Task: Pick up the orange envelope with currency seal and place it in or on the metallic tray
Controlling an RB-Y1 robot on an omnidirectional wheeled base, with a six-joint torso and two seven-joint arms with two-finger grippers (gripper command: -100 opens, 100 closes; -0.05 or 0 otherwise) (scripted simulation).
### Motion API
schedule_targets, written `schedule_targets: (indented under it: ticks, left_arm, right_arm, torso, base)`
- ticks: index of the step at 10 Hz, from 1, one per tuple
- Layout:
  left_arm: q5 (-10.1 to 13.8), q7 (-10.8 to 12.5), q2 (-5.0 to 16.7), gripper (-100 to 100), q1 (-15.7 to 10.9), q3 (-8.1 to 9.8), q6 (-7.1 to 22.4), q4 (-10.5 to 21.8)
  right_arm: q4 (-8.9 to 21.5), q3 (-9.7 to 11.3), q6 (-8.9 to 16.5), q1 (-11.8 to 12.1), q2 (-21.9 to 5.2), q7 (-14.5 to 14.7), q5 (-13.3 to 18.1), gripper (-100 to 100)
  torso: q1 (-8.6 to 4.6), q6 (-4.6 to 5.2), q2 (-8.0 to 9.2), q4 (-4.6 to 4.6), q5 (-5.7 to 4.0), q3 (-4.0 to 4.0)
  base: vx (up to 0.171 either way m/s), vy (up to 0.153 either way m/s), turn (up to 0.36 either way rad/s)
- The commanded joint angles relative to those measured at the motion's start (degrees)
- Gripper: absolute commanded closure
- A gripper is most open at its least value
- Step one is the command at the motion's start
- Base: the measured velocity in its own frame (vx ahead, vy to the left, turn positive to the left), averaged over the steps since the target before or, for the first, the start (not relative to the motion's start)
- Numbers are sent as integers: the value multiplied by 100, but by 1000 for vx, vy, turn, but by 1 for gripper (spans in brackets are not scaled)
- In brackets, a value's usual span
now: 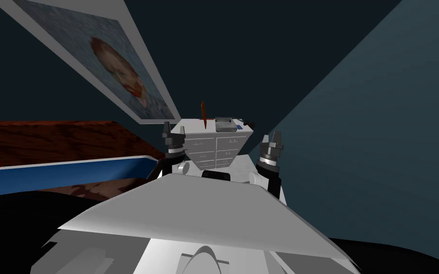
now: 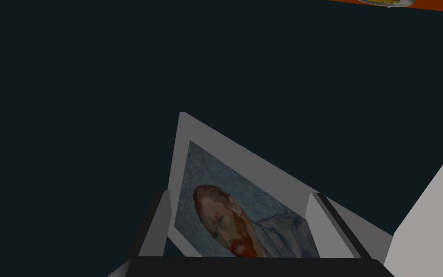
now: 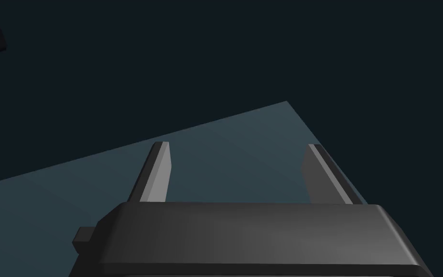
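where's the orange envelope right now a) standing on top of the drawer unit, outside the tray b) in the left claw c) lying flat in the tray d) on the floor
a: the orange envelope stands on edge atop the white drawer unit, left of the grey tray; the left claw and right claw are open, empty.

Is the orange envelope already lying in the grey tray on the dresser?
No, the orange envelope stands on edge on top of the dresser, beside the grey tray rather than in it.
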Motion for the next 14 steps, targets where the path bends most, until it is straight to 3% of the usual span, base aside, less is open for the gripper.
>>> schedule_targets:
  ticks: [1, 4, 7, 10, 11, 12, 13, 14]
  left_arm:
    - [46, -22, 217, -100, -68, 63, 19, 51]
    - [233, -110, 638, -100, -341, 319, 90, 249]
    - [543, -253, 926, -100, -793, 741, 199, 564]
    - [957, -441, 1090, -100, -1331, 1253, 330, 970]
    - [957, -441, 1090, -100, -1397, 1295, 330, 970]
    - [1116, -512, 1123, -100, -1618, 1502, 374, 1123]
    - [1116, -512, 1123, -100, -1627, 1502, 374, 1123]
    - [1283, -586, 1147, -100, -1838, 1719, 417, 1283]
  right_arm:
    - [0, 0, 0, 0, 0, 0, 0, 0]
    - [0, 1, 0, -2, 1, 0, 0, 0]
    - [0, 1, 1, -3, 1, 0, 0, 0]
    - [1, 2, 1, -4, 1, 0, 0, 0]
    - [1, 2, 1, -3, 1, 0, 0, 0]
    - [0, 1, 0, -2, 1, 0, 0, 0]
    - [0, 1, 1, -3, 1, 0, 0, 0]
    - [0, 0, 0, -1, 0, 0, 0, 0]
  torso:
    - [0, 0, 0, 0, 0, 0]
    - [-15, 2, 39, 8, -3, 22]
    - [-35, 2, 74, 17, -8, 43]
    - [-40, 3, 99, 23, -9, 58]
    - [-46, 2, 93, 22, -11, 55]
    - [-24, -1, 74, 18, -7, 45]
    - [-19, 1, 73, 17, -5, 43]
    - [-9, -1, 60, 15, -3, 36]
  base:
    - [-41, -10, -42]
    - [-115, -48, -95]
    - [-201, -91, -142]
    - [-251, -117, -222]
    - [-161, -79, -61]
    - [-172, -69, -149]
    - [-134, -51, -78]
    - [-160, -60, -178]
